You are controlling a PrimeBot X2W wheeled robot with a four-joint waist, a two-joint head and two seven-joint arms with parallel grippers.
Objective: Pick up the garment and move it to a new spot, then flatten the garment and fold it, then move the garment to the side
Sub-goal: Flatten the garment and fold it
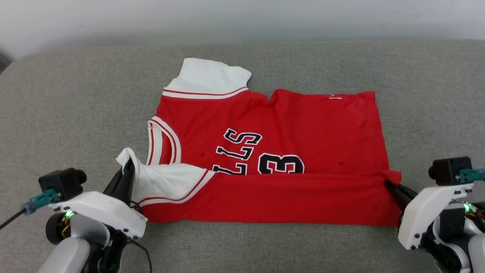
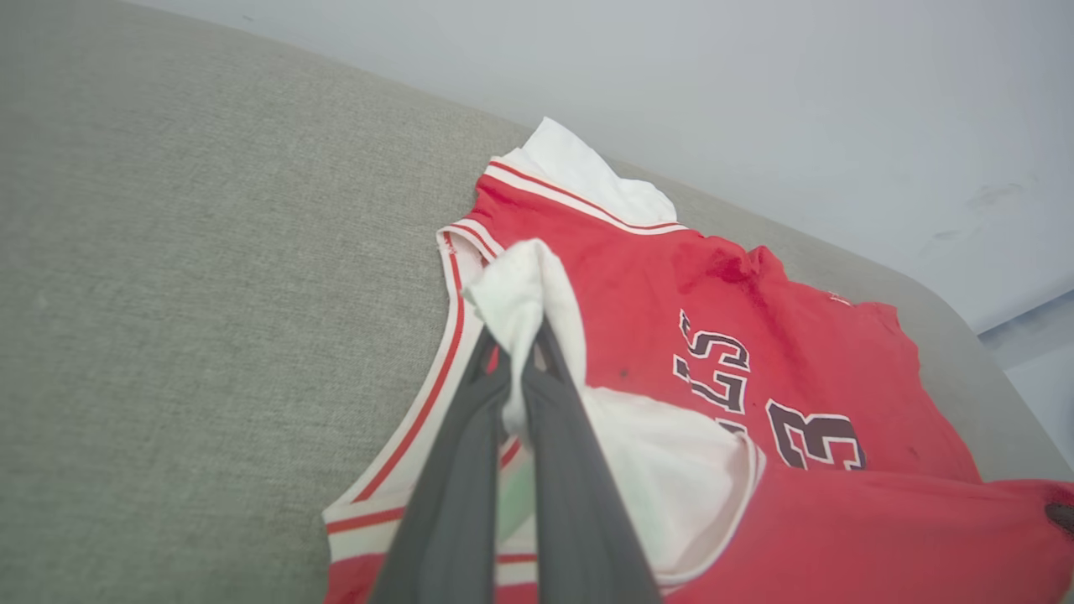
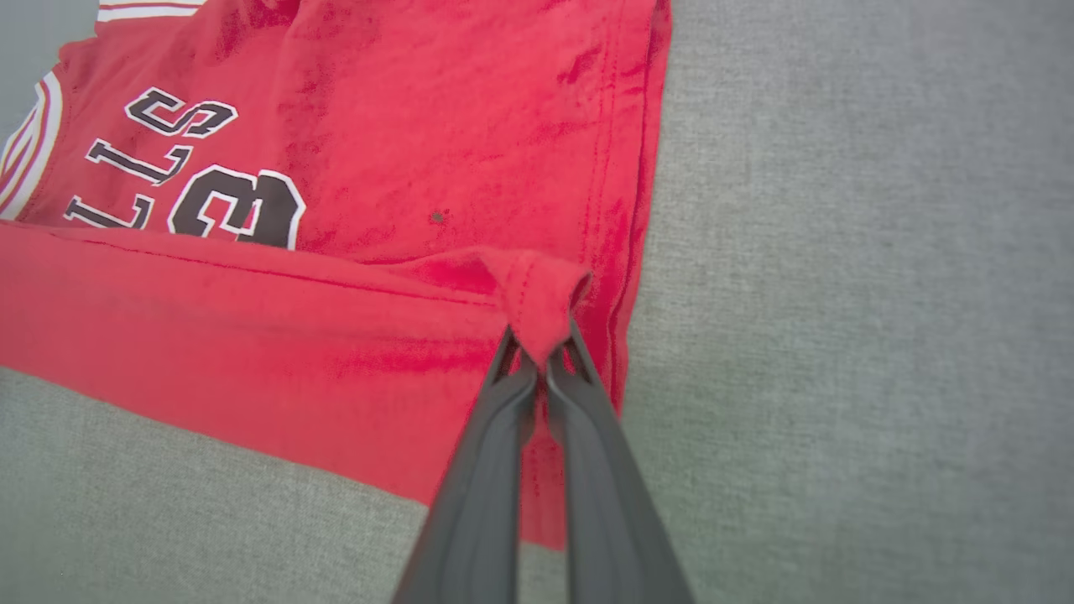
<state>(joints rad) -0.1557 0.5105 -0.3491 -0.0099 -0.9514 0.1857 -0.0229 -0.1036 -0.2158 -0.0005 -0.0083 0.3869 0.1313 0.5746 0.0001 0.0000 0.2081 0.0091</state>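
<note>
Lying spread on the grey fabric cushion (image 1: 75,113), the red jersey shirt with white short sleeves (image 1: 303,125) has its near edge doubled over. The left fingers (image 1: 120,182) clench the near sleeve and the right fingers (image 1: 399,193) the hem corner, seemingly to carry the fold evenly.

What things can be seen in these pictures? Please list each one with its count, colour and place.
shirt: one, red with white and black, spread on the cushion, near edge folded over the print
cushion: one, grey fabric, under the shirt
wall: one, pale grey, behind the cushion
left gripper: one, dark fingers, shut on the near white sleeve
right gripper: one, dark fingers, shut on the shirt's red corner at the right
</note>
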